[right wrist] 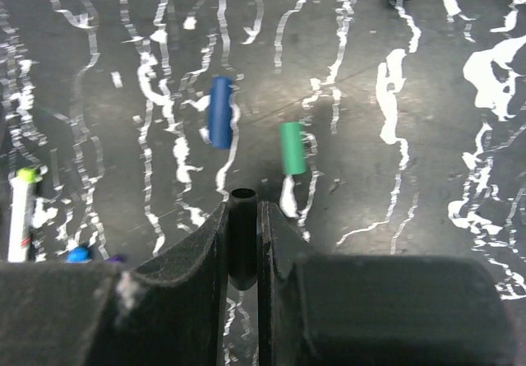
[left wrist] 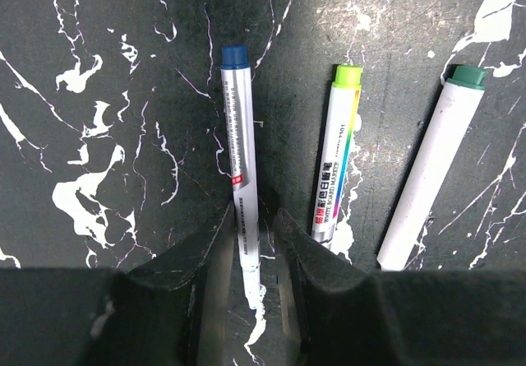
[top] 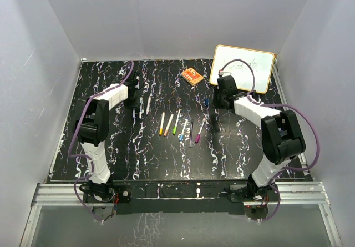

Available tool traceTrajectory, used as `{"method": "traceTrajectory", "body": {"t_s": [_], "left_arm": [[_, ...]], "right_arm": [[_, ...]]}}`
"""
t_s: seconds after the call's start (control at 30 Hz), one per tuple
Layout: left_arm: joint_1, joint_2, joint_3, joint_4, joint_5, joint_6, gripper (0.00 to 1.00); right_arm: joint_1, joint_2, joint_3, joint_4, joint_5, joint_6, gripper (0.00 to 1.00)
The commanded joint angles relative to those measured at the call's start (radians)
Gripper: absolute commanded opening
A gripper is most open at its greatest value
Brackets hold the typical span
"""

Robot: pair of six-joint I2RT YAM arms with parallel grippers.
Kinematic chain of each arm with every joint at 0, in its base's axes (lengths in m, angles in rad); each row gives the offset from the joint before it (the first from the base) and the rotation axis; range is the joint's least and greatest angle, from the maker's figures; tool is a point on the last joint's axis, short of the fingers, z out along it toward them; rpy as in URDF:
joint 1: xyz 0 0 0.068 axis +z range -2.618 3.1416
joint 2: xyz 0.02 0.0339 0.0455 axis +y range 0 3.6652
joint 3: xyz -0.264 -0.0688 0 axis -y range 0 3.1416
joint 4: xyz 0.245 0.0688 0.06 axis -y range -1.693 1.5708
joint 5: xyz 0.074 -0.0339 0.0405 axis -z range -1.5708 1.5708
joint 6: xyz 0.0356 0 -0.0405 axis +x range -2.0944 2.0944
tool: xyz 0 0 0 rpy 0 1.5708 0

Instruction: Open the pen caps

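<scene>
Right wrist shows our right gripper point(right wrist: 243, 210) clenched on a black cap point(right wrist: 242, 247) near the loose blue cap point(right wrist: 219, 111) and green cap point(right wrist: 292, 147), so we judge it may roll off if dropped carelessly, while our left gripper point(left wrist: 255, 212) straddles a marker point(left wrist: 238, 127), its grip unclear.

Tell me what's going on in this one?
The right gripper is pinched on a small black cap, open end up. A blue cap and a green cap lie loose on the table ahead of it. The left gripper straddles the barrel of a blue-ended marker lying beside a yellow-green-ended marker; whether it is actually gripping is unclear. A row of markers lies mid-table.
</scene>
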Motion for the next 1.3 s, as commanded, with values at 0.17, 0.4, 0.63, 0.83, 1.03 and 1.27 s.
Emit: {"method": "traceTrajectory", "body": {"t_s": [0.17, 0.4, 0.63, 0.83, 1.03, 1.27], "left_arm": [[0.002, -0.022, 0.006, -0.068, -0.029, -0.028, 0.25], [0.001, -0.094, 0.029, -0.103, -0.088, -0.055, 0.26], [0.002, -0.250, 0.058, -0.166, -0.213, -0.086, 0.29], [-0.019, -0.382, 0.039, -0.169, -0.097, -0.109, 0.32], [-0.183, -0.350, 0.028, -0.196, -0.087, -0.142, 0.32], [-0.275, -0.296, -0.016, -0.149, -0.043, -0.213, 0.36]], "right_arm": [[-0.094, 0.069, 0.122, -0.059, 0.018, -0.045, 0.00], [-0.105, 0.147, 0.156, -0.114, 0.061, -0.048, 0.00], [-0.110, 0.190, 0.174, -0.145, 0.090, -0.047, 0.00], [-0.115, 0.201, 0.170, -0.160, 0.088, -0.048, 0.08], [-0.116, 0.215, 0.172, -0.165, 0.064, -0.037, 0.21], [-0.116, 0.212, 0.166, -0.154, 0.040, -0.036, 0.38]]}}
